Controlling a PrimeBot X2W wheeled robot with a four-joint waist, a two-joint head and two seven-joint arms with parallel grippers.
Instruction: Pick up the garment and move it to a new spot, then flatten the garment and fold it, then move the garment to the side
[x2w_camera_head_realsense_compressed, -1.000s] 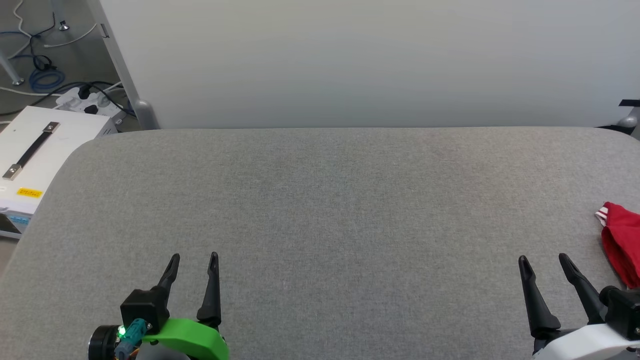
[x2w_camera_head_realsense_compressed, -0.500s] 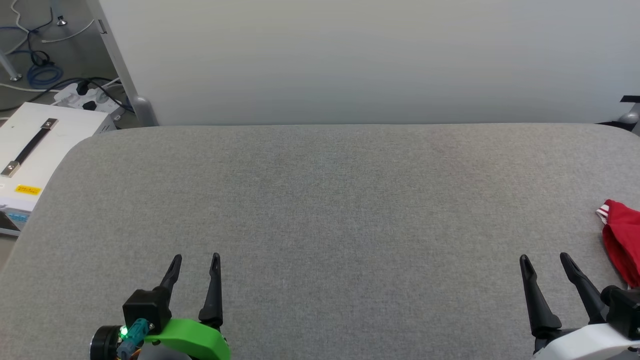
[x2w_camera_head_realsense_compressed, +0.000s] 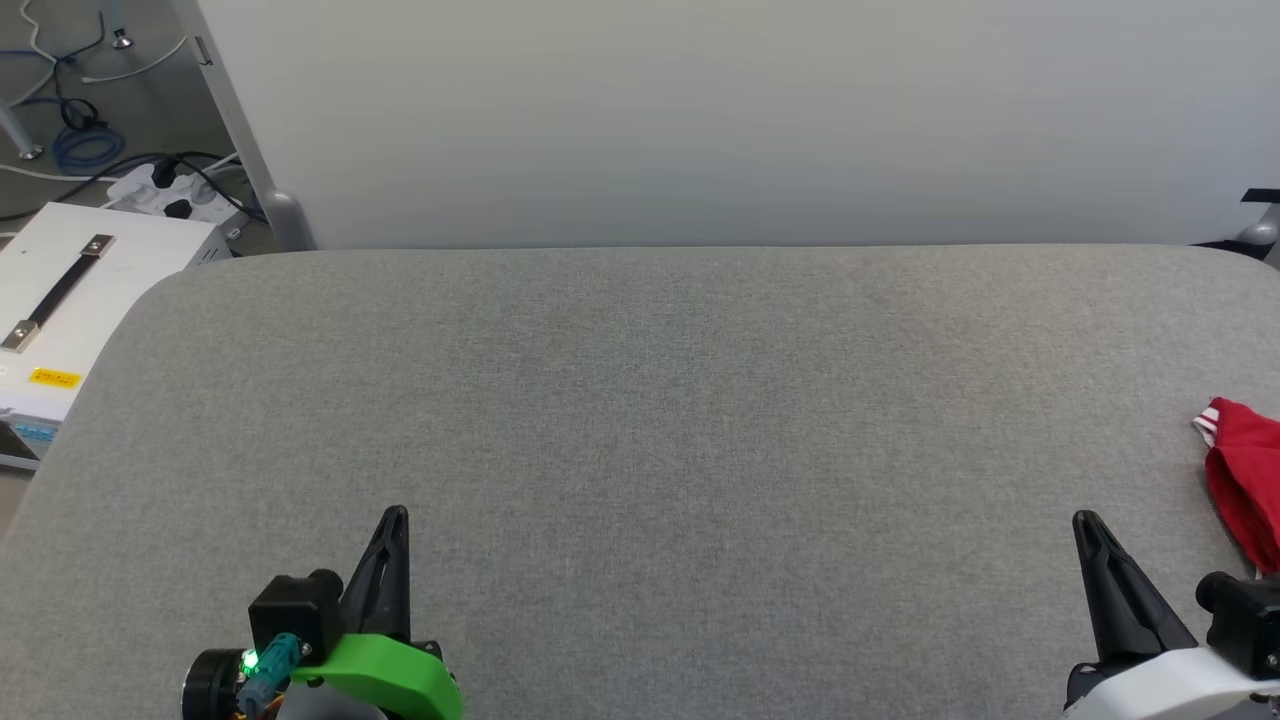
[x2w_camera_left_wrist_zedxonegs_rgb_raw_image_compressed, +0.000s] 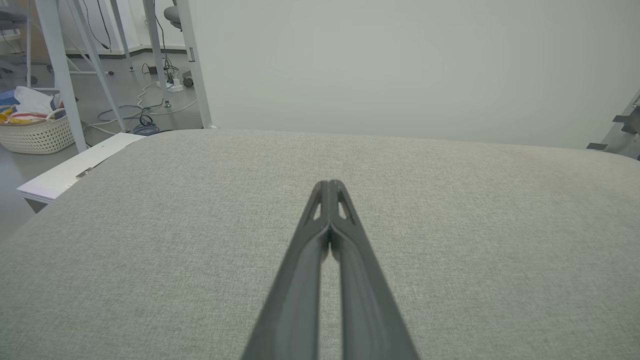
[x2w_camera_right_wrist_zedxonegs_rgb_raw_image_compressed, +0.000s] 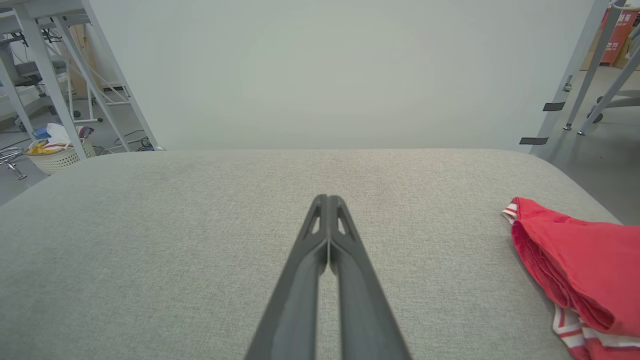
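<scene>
Looking down from the head camera, we see the left end effector (x2w_camera_head_realsense_compressed: 395, 515) at the lower left above the grey fabric-covered tabletop (x2w_camera_head_realsense_compressed: 650, 400). Its two dark fingers are pressed together into one tip and grip nothing. The right end effector (x2w_camera_head_realsense_compressed: 1086, 520) at the lower right is the same, with its fingers pressed together and empty. The garment (x2w_camera_head_realsense_compressed: 1245, 490) lies folded at the tabletop's right edge, partly cut off by the frame, near the right end effector but apart from it. It is red, with white-and-red stripe trim at its far left corner. In the right wrist view we find it folded to the right of the closed fingers, with more striped trim at its near end. A pale panel (x2w_camera_head_realsense_compressed: 700, 120) stands behind the tabletop's far edge. Off the left edge are a white case (x2w_camera_head_realsense_compressed: 90, 290) with a black handle and loose cables (x2w_camera_head_realsense_compressed: 80, 150) on the floor.
</scene>
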